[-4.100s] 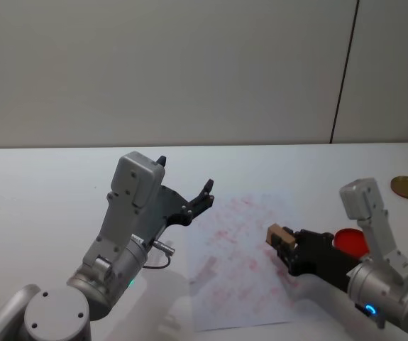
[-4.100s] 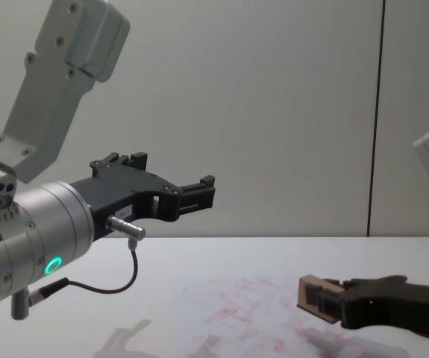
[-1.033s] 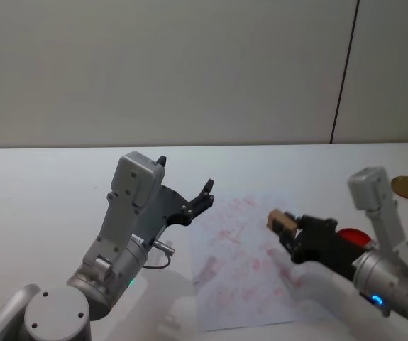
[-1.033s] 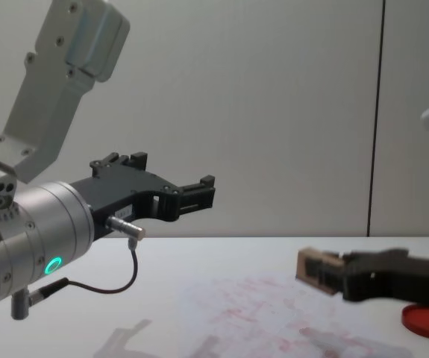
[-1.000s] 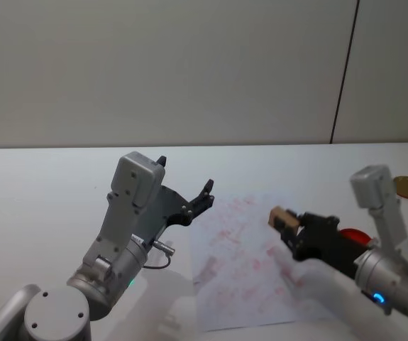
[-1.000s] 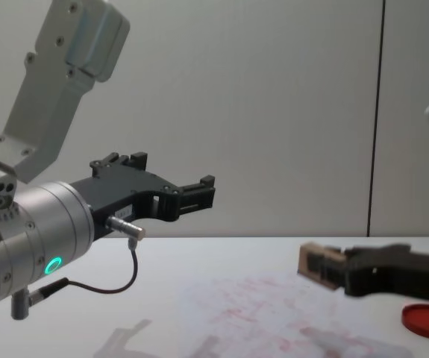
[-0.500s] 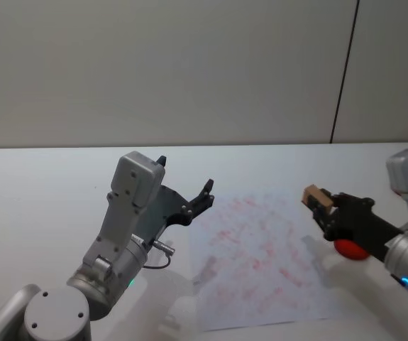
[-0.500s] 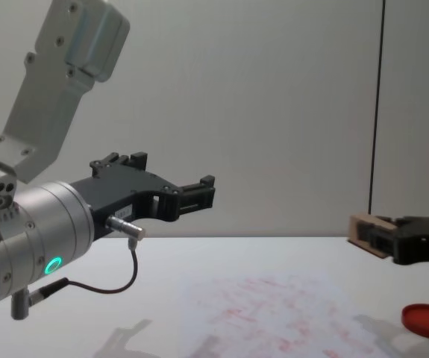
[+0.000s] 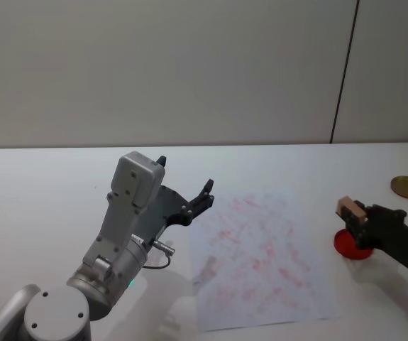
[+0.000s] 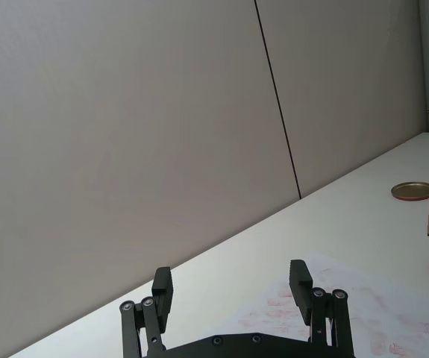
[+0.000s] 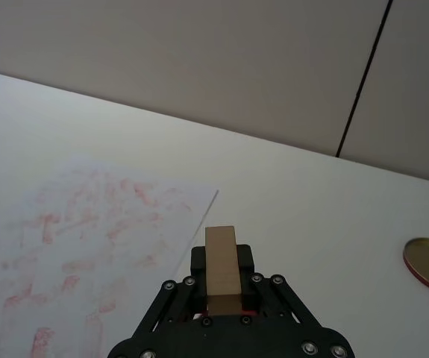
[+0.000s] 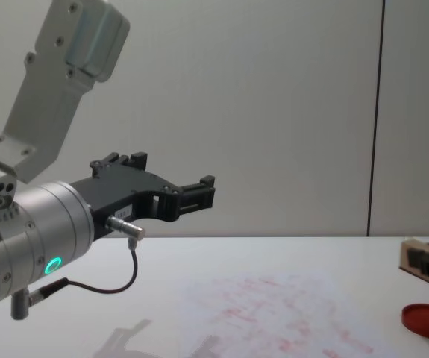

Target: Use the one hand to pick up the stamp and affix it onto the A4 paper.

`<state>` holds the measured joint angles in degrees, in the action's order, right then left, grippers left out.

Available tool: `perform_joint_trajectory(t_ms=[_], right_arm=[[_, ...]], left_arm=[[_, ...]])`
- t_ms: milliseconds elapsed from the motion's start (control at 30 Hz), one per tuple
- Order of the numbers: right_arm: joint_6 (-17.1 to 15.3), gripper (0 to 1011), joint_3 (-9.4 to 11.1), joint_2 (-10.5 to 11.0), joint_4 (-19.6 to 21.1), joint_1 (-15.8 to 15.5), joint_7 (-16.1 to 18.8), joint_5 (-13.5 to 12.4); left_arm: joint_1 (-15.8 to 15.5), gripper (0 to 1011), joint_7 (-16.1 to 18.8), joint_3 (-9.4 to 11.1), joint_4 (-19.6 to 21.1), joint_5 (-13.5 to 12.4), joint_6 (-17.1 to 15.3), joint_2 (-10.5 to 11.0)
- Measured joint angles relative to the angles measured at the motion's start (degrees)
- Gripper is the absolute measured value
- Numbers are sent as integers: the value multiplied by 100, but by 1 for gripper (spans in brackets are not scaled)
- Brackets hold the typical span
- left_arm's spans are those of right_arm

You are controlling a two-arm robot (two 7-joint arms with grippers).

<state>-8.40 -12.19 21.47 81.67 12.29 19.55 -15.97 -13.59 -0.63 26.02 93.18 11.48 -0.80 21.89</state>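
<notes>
The white bench (image 9: 40, 185) is seen carrying the A4 paper (image 9: 260, 259), already covered in faint red marks. The left claw (image 9: 187, 199) is held aloft beside the paper's near-left edge, its fingers spread wide and empty. The right claw (image 9: 360, 220) is clamped on the wooden stamp (image 9: 350, 209), which is poised above the red ink pad (image 9: 351, 245), off the paper's right edge. Re-inking appears to be the step in hand: the stamp face should be lowered flat onto the pad and pressed evenly. A gold lid (image 9: 404, 187) lies farther back.
</notes>
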Motion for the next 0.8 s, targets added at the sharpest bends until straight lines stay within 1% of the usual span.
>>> perform_joint_trajectory(t_ms=[333,800], right_arm=[[9,220,66,67,-229,-49,-30,-91],[123,220,57,60,-431,-65,71,-172]], left_arm=[[0,993,0,0,0,0,0,0],[0,993,0,0,0,0,0,0]])
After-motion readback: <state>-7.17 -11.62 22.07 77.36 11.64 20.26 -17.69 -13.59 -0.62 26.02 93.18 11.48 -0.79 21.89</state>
